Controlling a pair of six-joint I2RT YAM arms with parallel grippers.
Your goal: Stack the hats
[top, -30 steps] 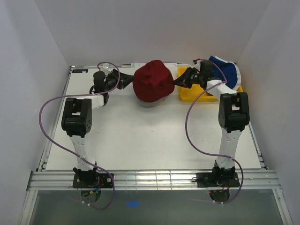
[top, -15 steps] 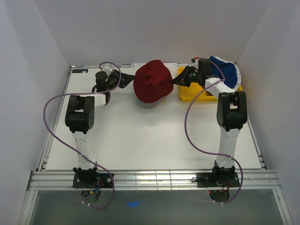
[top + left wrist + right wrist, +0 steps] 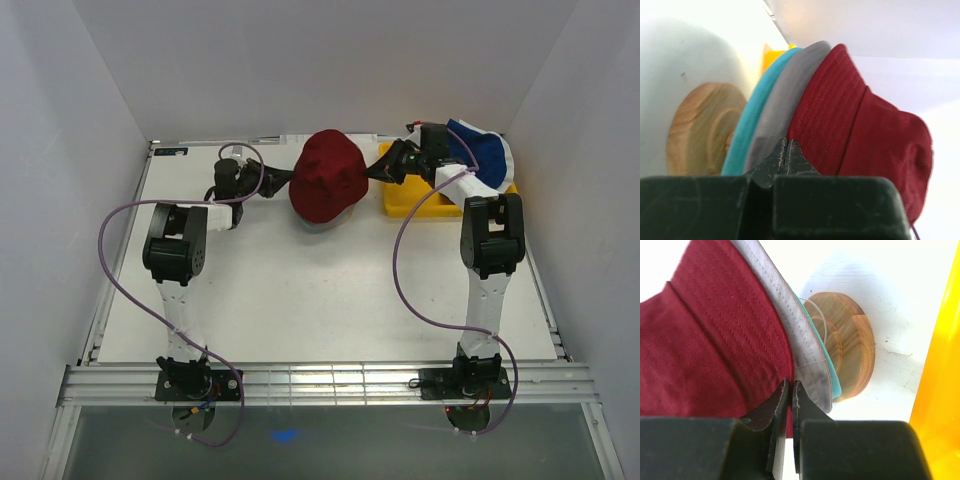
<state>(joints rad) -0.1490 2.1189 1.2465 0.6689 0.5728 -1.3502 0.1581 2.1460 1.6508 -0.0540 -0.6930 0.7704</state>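
A dark red hat (image 3: 328, 180) tops a pile on a wooden stand (image 3: 700, 125), over a grey hat (image 3: 785, 100) and a teal hat (image 3: 747, 130). My left gripper (image 3: 290, 180) is shut at the pile's left side. Its tips (image 3: 786, 146) press where the grey and red brims meet, and no fabric shows between them. At the right side my right gripper (image 3: 368, 172) is shut on the dark red hat's brim (image 3: 715, 340). In that wrist view its tips (image 3: 791, 385) pinch red cloth beside the grey brim (image 3: 800, 335), the teal edge (image 3: 835, 382) and the stand (image 3: 850, 345).
A yellow tray (image 3: 405, 205) stands at the back right, just right of the pile. A navy blue hat (image 3: 485, 150) with a white edge lies at its far end, behind my right arm. White walls close in the table on three sides.
My left gripper slid right up to the pile and closed. The dark red hat shifted slightly right. My right gripper stayed shut in nearly the same place.
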